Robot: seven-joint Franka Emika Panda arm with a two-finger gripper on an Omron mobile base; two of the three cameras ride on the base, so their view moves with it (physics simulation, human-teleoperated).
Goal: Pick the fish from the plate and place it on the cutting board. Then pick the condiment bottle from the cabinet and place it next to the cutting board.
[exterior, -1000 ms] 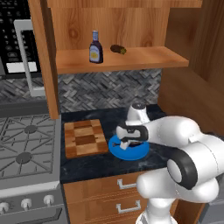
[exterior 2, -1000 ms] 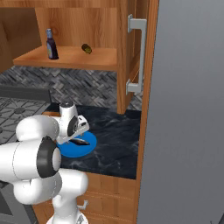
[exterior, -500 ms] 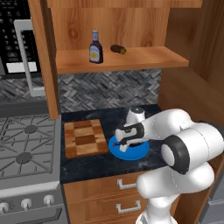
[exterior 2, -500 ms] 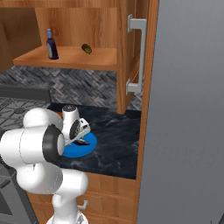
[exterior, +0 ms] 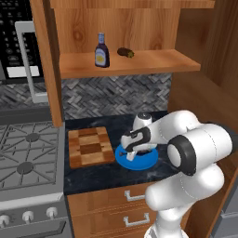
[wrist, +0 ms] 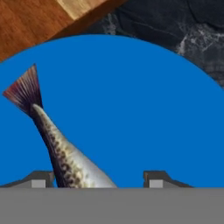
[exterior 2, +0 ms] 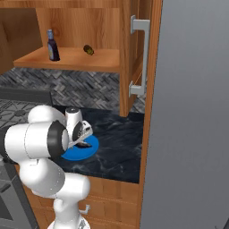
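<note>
Since a second ago your arm has shifted only slightly, with the gripper (exterior: 131, 152) still down low at the plate (exterior: 148, 161), its fingertips (wrist: 40, 178) now straddling the fish (wrist: 61, 148) and seemingly drawing in around it, though the side views are too cramped to confirm contact.

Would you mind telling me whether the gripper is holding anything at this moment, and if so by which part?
It is holding nothing yet. The gripper is low over the plate with the fish between its fingers, beside one tip, but a closed grip isn't visible.
</note>
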